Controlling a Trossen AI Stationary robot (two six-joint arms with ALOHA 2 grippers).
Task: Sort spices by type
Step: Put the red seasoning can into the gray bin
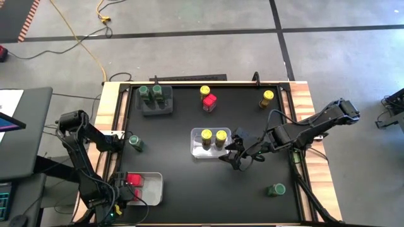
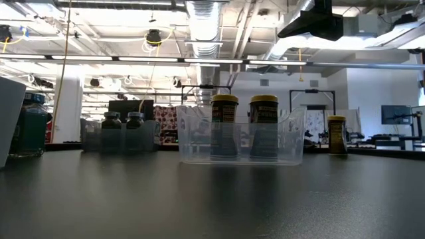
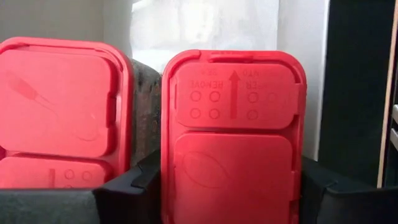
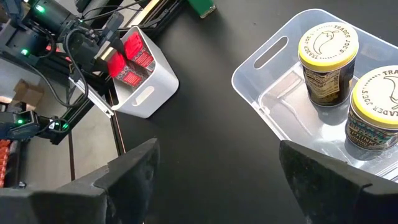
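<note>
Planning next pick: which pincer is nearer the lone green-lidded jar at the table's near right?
Right. The right pincer hovers beside the clear bin, just up-left of that jar; the left pincer is across the table.

On the black table, a clear bin near the middle holds two yellow-lidded jars. The right gripper hangs just beside it, fingers spread. A grey bin at the far left holds two green-lidded jars. The left gripper sits over a white bin with red-topped jars, possibly clasping one. Loose jars stand elsewhere: one red-topped jar, yellow-lidded ones, green-lidded ones.
</note>
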